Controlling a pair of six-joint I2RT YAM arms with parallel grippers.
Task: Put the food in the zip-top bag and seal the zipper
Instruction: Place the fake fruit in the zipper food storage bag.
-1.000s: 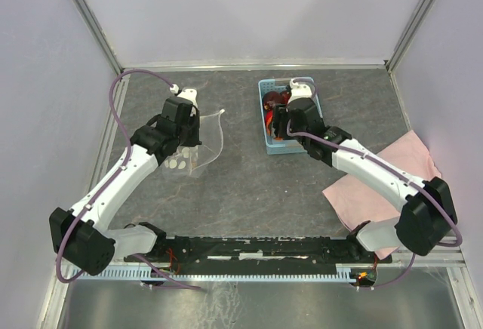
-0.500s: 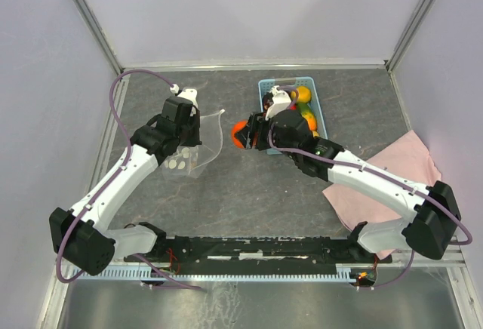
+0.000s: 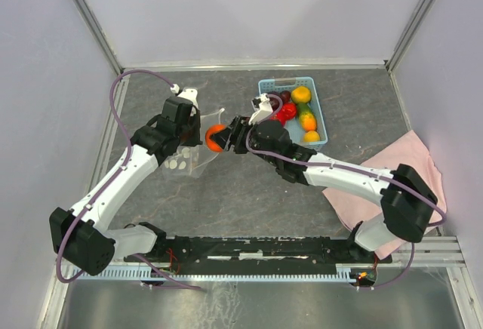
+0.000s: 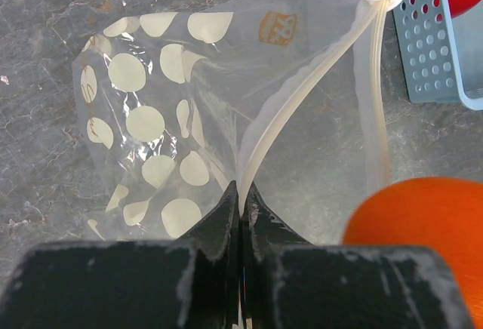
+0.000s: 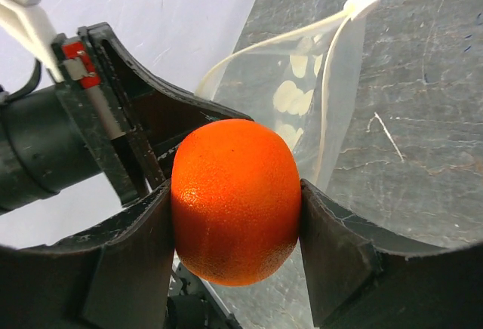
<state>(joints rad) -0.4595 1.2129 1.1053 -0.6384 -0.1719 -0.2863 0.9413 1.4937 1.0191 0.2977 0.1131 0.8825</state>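
Note:
The clear polka-dot zip-top bag (image 3: 198, 146) stands open on the grey table, left of centre. My left gripper (image 4: 242, 193) is shut on one side of its zipper strip (image 4: 302, 91) and holds the mouth up. My right gripper (image 3: 219, 138) grips an orange toy fruit (image 5: 235, 199) and holds it at the bag's open mouth, above the table. The orange also shows in the left wrist view (image 4: 423, 238). The rest of the food lies in the light blue basket (image 3: 319, 109): an orange (image 3: 301, 93), red pieces (image 3: 287, 111), a dark purple one and yellow-orange ones.
A pink cloth (image 3: 381, 178) lies at the right under my right arm. The basket stands at the back centre-right, its corner in the left wrist view (image 4: 434, 50). Pale walls close the back and both sides.
My right gripper lifted the orange out of the basket and carried it left to the bag's mouth. My left gripper has held the bag still.

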